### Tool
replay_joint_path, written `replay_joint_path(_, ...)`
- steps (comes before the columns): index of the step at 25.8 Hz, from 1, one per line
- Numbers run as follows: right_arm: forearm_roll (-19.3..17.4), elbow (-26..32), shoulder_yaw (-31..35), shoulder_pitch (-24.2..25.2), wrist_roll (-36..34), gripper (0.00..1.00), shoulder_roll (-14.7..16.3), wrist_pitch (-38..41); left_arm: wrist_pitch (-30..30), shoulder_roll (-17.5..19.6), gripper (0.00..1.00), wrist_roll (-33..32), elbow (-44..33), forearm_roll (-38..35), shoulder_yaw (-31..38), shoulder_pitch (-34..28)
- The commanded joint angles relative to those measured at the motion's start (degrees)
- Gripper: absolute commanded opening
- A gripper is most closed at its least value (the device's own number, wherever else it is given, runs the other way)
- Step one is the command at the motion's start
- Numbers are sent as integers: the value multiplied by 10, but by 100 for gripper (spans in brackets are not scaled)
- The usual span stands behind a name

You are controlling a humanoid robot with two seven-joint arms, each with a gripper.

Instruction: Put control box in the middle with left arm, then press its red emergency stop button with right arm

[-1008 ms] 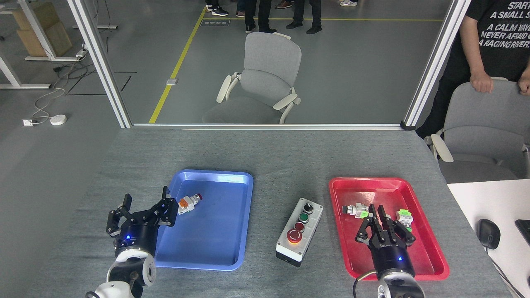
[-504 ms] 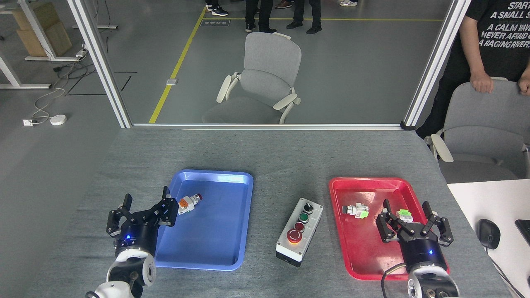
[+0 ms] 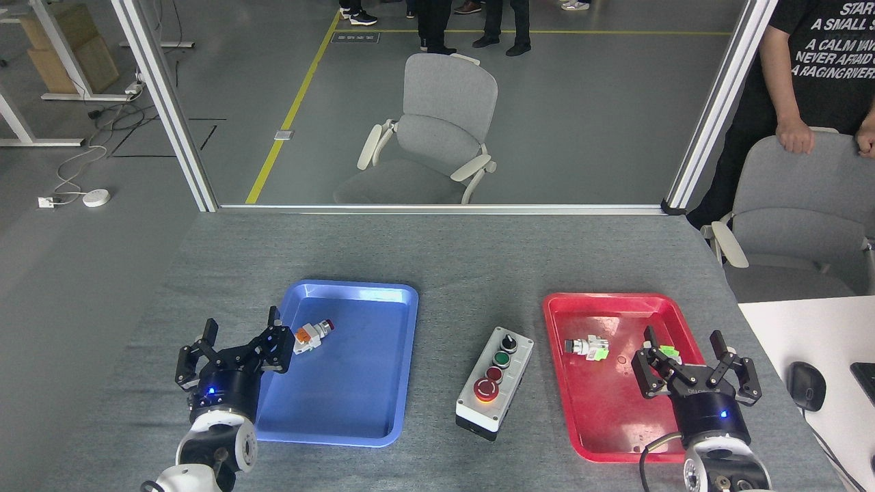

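Observation:
The control box [image 3: 495, 383], light grey on a black base, lies on the table between the two trays, tilted slightly. Its row runs from a black knob at the far end to the red emergency stop button [image 3: 486, 389] at the near end. My left gripper [image 3: 232, 347] stands open at the blue tray's left rim, well left of the box, with nothing between its fingers. My right gripper [image 3: 696, 361] is open over the right part of the red tray, with a black cable looping below its wrist. Neither gripper touches the box.
The blue tray [image 3: 355, 424] holds a small switch with an orange part [image 3: 311, 335]. In the red tray [image 3: 601, 437] lie two switches with green parts [image 3: 588, 347]. A computer mouse [image 3: 805, 385] rests on a white desk at right. A person [image 3: 813, 75] stands behind a grey chair.
My right gripper has opened from shut and moved right, away from the box, across the red tray. The left arm and the control box have not moved.

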State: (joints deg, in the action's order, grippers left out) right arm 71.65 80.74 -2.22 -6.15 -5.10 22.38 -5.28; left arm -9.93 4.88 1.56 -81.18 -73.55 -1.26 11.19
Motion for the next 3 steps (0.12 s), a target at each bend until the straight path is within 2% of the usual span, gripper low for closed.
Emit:
replay_joint_path(1,0,-1,-2,-2,0,99,-1,3,-1,0,99,1,0,0,0,0)
replay_joint_path(3,0,0,-1,-3,0,99,-1,2,-1,0,99,0,0,0,0,0)
